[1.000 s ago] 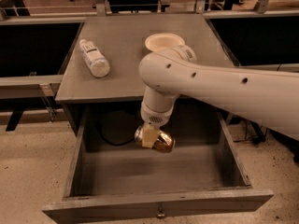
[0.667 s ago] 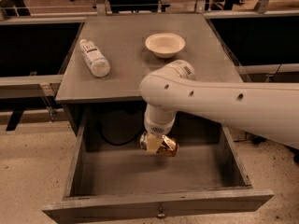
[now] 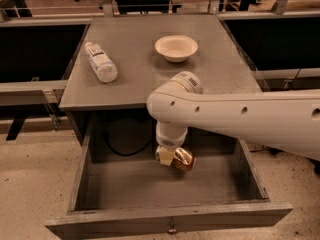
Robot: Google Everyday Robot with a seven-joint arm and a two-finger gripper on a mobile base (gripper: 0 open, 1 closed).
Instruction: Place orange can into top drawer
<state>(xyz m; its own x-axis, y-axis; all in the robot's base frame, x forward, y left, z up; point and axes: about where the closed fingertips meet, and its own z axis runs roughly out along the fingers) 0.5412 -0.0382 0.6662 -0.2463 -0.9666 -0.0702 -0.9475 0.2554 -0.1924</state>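
1. Hanging inside the open cavity: two-finger gripper [image 3: 169, 156] on a thick white arm [image 3: 240, 116], opening to release the orange can [image 3: 183, 159], a small shiny orange-gold metal drink can, tilted.
2. Can location: over the middle-rear floor of the top drawer [image 3: 170, 218], a wide shallow grey wooden box standing pulled out. Whether the can touches the floor cannot be told.
3. Reason for hold: probably gripped until low enough to release without a drop or roll.
4. Edges: grey table [image 3: 135, 79] lip overhangs just behind the wrist; both side walls well apart from the can; front panel with small metal knob [image 3: 172, 229] nearer.
5. Room: bare floor on every side; thin black cable [image 3: 120, 146] at rear left.
6. Tabletop: clear plastic bottle [image 3: 100, 62] lying down; cream bowl [image 3: 176, 47].
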